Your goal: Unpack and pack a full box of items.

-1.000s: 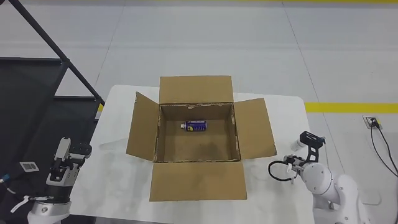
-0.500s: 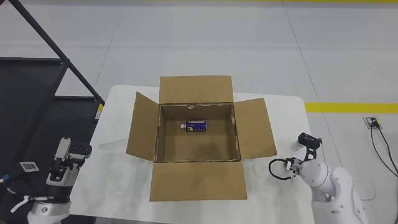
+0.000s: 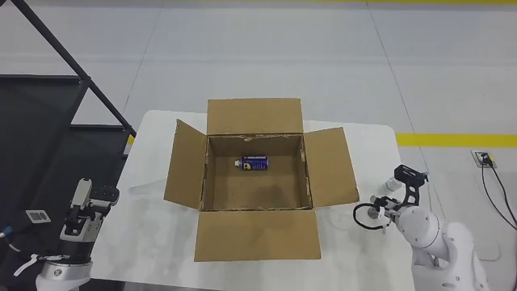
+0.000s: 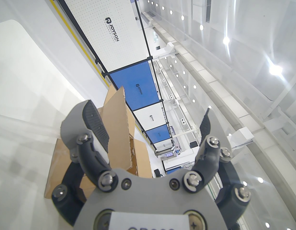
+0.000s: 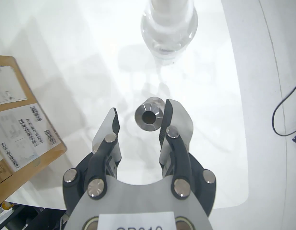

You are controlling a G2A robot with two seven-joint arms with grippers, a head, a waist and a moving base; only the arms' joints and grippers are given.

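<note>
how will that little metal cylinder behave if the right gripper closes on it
The metal cylinder looks like steel: probably rigid, heavy for its size. Its polished face may slip on the pads. Round, so it could roll if tipped.

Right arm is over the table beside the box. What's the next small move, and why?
Probably lift the right gripper straight up. It is open, the metal sleeve stands free on the table between its fingers, and the box holds one blue-labelled can left to unpack.
</note>
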